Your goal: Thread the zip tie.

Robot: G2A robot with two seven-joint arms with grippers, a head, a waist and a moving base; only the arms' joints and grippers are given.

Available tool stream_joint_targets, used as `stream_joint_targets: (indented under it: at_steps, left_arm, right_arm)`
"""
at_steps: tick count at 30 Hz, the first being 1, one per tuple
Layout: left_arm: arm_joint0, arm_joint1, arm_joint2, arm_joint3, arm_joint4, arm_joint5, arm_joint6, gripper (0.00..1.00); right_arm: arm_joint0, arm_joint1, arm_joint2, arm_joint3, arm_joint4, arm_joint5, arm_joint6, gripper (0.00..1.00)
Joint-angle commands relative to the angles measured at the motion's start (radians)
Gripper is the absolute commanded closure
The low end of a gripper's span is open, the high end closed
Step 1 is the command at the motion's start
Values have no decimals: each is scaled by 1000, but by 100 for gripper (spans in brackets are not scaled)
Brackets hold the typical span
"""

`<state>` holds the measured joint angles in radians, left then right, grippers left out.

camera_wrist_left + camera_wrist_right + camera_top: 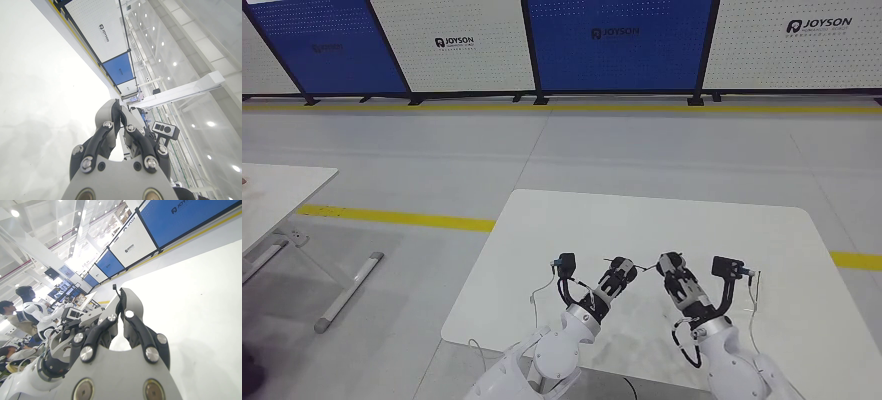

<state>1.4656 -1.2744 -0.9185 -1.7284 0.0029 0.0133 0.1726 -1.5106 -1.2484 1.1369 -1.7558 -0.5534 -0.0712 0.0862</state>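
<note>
The zip tie (644,267) is a thin black strip held in the air over the white table (642,215), spanning the short gap between both grippers. My right gripper (121,292) is shut on it, and its small square head (114,287) sticks out past the fingertips. My left gripper (118,103) is shut as well, with a thin black sliver of the tie (120,109) pinched between its pads. Seen from above, the left gripper (624,266) and the right gripper (666,262) point tip to tip, close together.
Both grippers hang over the near half of the table; its far half (662,205) is bare. A second white table (272,195) stands off to the left across the floor. Blue and white panels (622,45) line the back.
</note>
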Motion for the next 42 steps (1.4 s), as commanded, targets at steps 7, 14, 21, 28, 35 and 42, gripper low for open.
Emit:
stream_joint_targets:
  at_steps: [7,14,21,28,35,42]
  left_arm:
    - [0,0,0,0,0,0,0,100]
    - [0,0,0,0,0,0,0,100]
    - [0,0,0,0,0,0,0,100]
    - [0,0,0,0,0,0,0,100]
    - [0,0,0,0,0,0,0,100]
    - [0,0,0,0,0,0,0,100]
  right_arm:
    - [17,-9,-18,36,36,-23,-18,100]
    - [6,-11,-3,30,-3,-7,-63,100]
    - [-39,-7,27,-18,-39,2,-90,100]
    - [-54,-9,20,-37,-56,-7,-88,100]
    - [-42,-14,14,-21,-66,-9,-94,100]
    - [-30,-20,1,-3,-59,-5,-89,100]
